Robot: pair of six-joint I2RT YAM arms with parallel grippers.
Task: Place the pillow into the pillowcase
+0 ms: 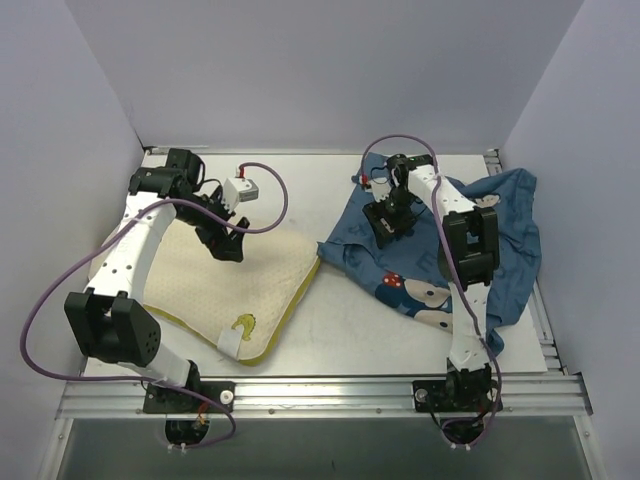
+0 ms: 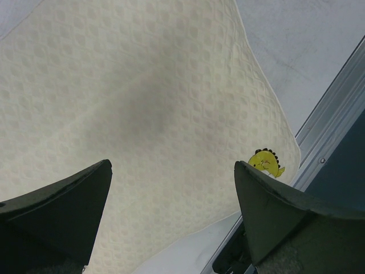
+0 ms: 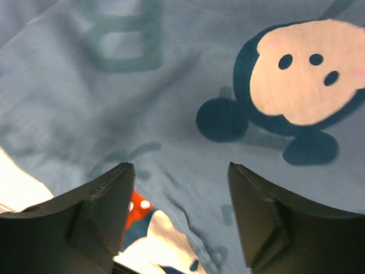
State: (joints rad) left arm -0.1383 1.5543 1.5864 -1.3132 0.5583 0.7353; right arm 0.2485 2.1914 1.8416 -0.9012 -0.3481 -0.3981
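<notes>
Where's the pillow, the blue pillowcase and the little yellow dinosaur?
pillow [image 1: 215,288]: top view, middle of its quilted face.
pillowcase [image 1: 512,212]: top view, blue cloth at its right side.
yellow dinosaur [image 2: 265,162]: left wrist view, its body.

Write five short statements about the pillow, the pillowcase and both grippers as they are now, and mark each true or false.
1. The pillow lies outside the pillowcase. True.
2. The left gripper is shut on the pillow. False: its fingers stand open over the pillow and grip nothing.
3. The right gripper is over the pillowcase with its fingers open. True.
4. In the top view the pillowcase lies left of the pillow. False: it lies to the pillow's right.
5. The pillow's yellow mark sits near the edge closest to the arm bases. True.
</notes>
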